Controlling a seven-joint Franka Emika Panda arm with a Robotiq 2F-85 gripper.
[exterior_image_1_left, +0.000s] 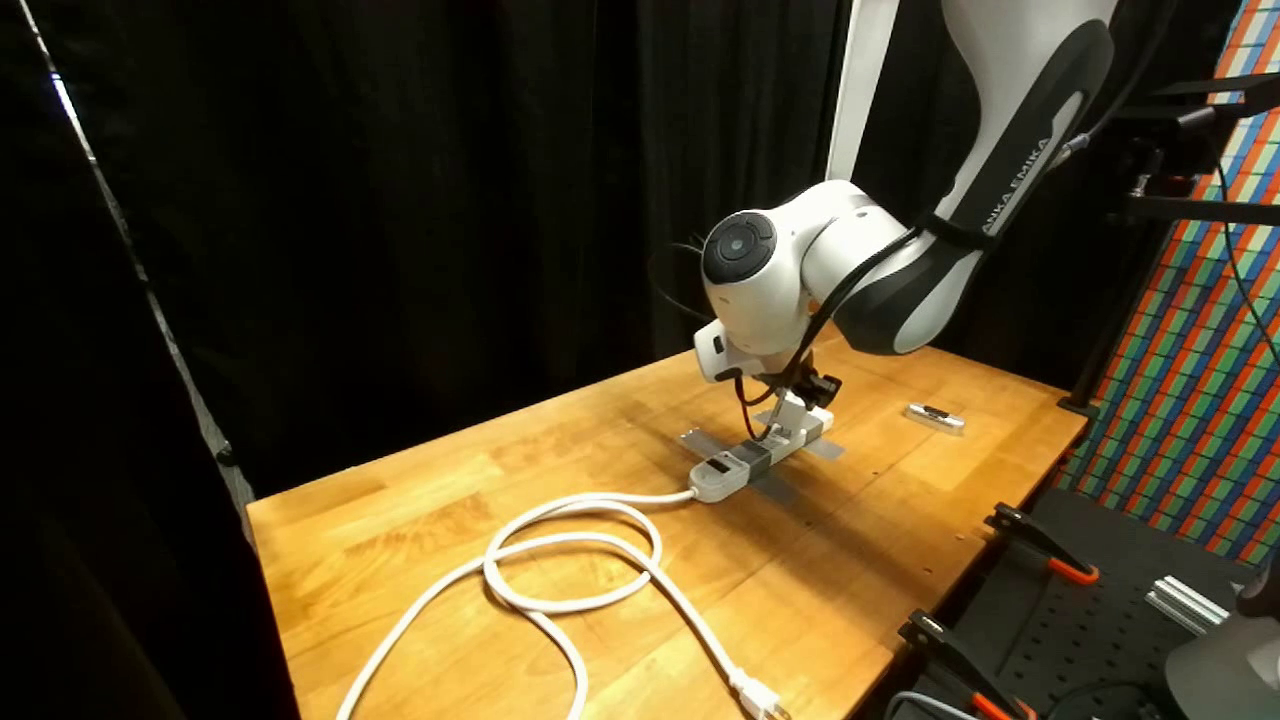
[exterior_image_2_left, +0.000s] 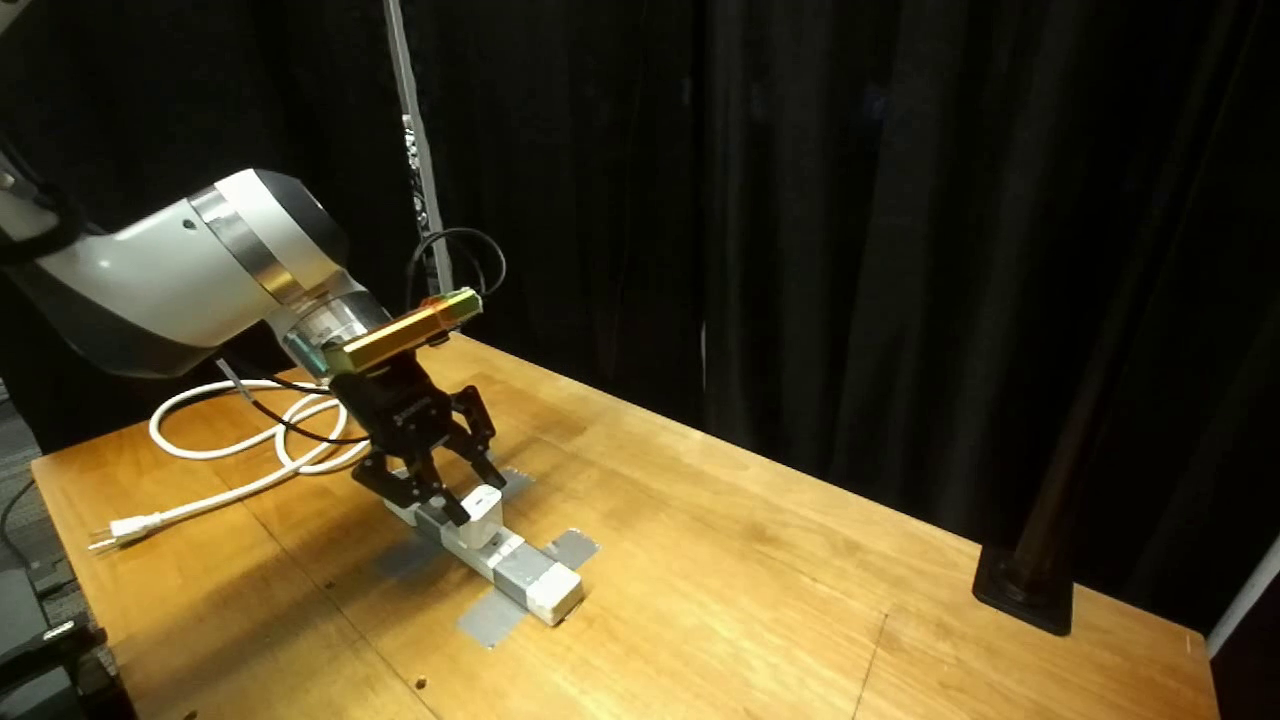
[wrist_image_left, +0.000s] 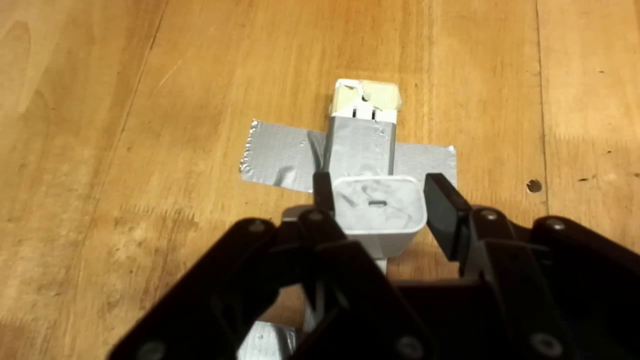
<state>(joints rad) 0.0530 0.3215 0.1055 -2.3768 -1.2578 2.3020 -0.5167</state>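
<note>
- I see my fingers (wrist_image_left: 446, 215) spread partway apart in the wrist view, one on either side of a white charger block (wrist_image_left: 380, 205); whether they are gripping it I cannot tell.
- The block lies between the fingers, roughly centred: its edge sits right beside the finger on the left of the wrist view, and whether those two touch I cannot tell. The finger on the right is against it.
- The block stands up from a white power strip (exterior_image_2_left: 488, 562), its small slot (wrist_image_left: 377, 203) facing upward; how firmly it is seated is hidden.
- The strip's long axis runs crosswise to the line from finger to finger, so I judge that the fingers face the block's sides.
- Grey tape (wrist_image_left: 280, 155) joins the strip to the wooden surface (wrist_image_left: 200, 75).
- Whether there is a hold matters most, I judge; no shift is needed to centre the block.
</note>
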